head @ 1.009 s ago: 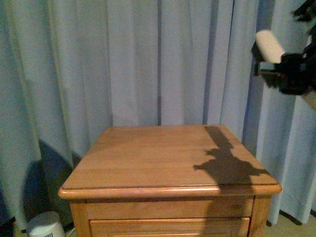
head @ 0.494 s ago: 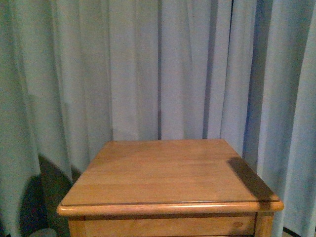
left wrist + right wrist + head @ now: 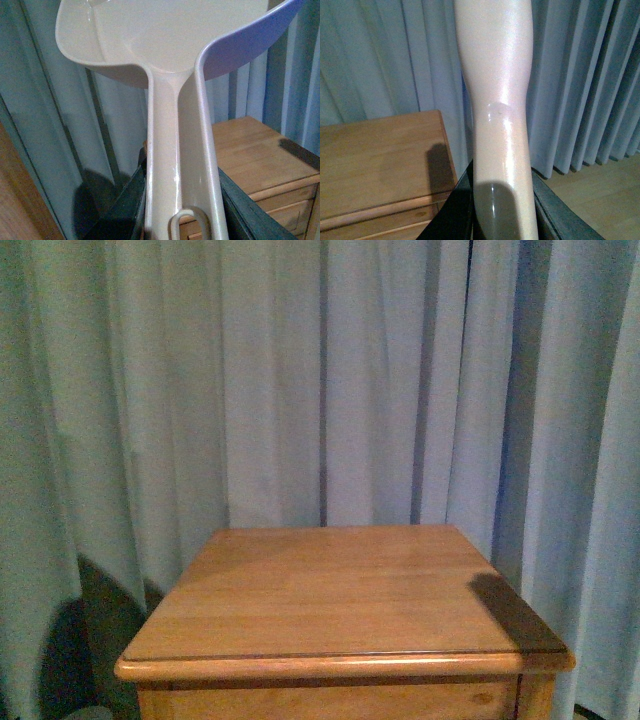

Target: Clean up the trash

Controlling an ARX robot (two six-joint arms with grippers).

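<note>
No crumpled white paper trash shows in any view. In the left wrist view my left gripper [image 3: 181,220] is shut on the long handle of the beige dustpan [image 3: 170,45], whose scoop is raised with nothing visible in it. In the right wrist view my right gripper [image 3: 501,215] is shut on the beige brush handle [image 3: 497,90], which points up and away. Neither gripper shows in the front view. The wooden table [image 3: 340,590] stands in the middle of the front view with nothing on its top; it also shows in the left wrist view [image 3: 255,155] and in the right wrist view [image 3: 380,160].
Pale blue curtains [image 3: 320,380] hang behind and beside the table. A dark shadow [image 3: 515,615] falls on the table's right edge. A drawer front [image 3: 280,210] sits below the tabletop. Bare wooden floor [image 3: 600,195] lies to the right of the table.
My right gripper with the brush handle has left the front view's upper right. Its shadow on the table has shrunk to the right edge. The view has tilted up slightly.
</note>
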